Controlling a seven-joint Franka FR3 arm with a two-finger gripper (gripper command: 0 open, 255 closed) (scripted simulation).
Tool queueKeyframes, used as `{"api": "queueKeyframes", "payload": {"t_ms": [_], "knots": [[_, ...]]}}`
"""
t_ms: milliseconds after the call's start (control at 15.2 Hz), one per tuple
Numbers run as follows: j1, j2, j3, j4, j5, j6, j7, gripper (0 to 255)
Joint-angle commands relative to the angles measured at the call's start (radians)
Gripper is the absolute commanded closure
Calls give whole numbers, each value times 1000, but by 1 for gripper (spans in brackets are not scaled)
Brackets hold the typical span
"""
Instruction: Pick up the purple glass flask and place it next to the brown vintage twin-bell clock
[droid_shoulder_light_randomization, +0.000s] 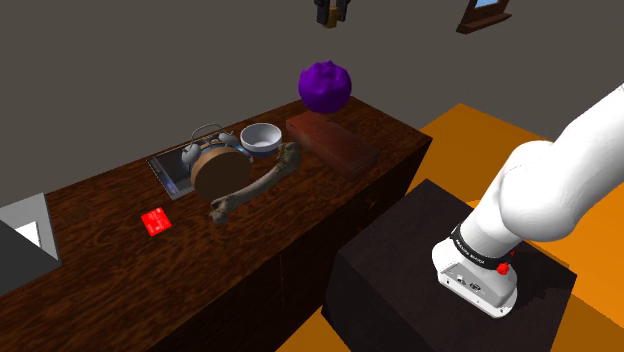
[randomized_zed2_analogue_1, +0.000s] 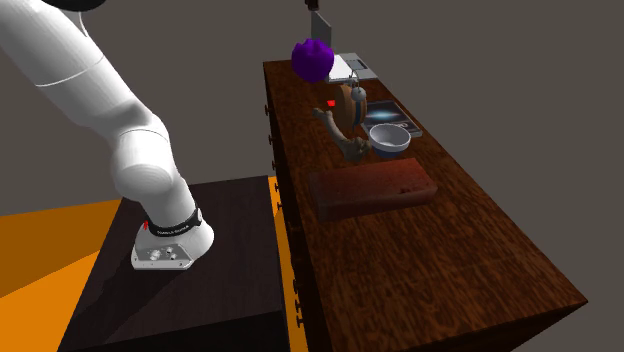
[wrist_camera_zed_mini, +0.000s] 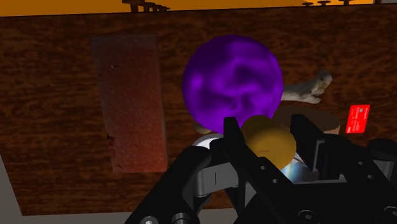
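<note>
Pinched narrow with the gripper (wrist_camera_zed_mini: 267, 132) on the tan stopper (wrist_camera_zed_mini: 270, 145) of the purple flask (wrist_camera_zed_mini: 232, 79), a black finger at each side. Held in the air, clear of the counter (droid_shoulder_light_randomization: 120, 250), higher than the twin-bell clock (droid_shoulder_light_randomization: 215, 168). In the shoulder view, to the right of the clock, past the grey bowl (droid_shoulder_light_randomization: 262, 137) just beside it. Seen from the wrist, hanging nearly over clock and bowl. Hard to fix the exact spot beneath from these angles.

Judged as mid-carry: lifted already, not yet set down. Crowded around the clock: bowl on that right side, a bone (droid_shoulder_light_randomization: 250, 186) lying along the clock's front, a flat tablet (droid_shoulder_light_randomization: 166, 175) at its far side, a brown slab (droid_shoulder_light_randomization: 333, 142) beyond the bowl. Bare wood on the clock's other side, between it and the red card (droid_shoulder_light_randomization: 156, 221).

Next, probably: carry across to that bare patch, keep upright, lower slowly until the round bulb rests on the wood just beside the clock, without nudging bells or bone. Open only once settled. Likely to roll on so round a body, so release gently and rise straight up.
</note>
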Motion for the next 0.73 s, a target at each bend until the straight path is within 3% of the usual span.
{"api": "queueKeyframes", "payload": {"t_ms": [0, 462, 660], "knots": [[18, 18, 31, 17, 2, 3, 51, 255], [94, 157, 149, 171, -25, -16, 242, 255], [91, 130, 144, 96, -16, 33, 235, 255]]}}
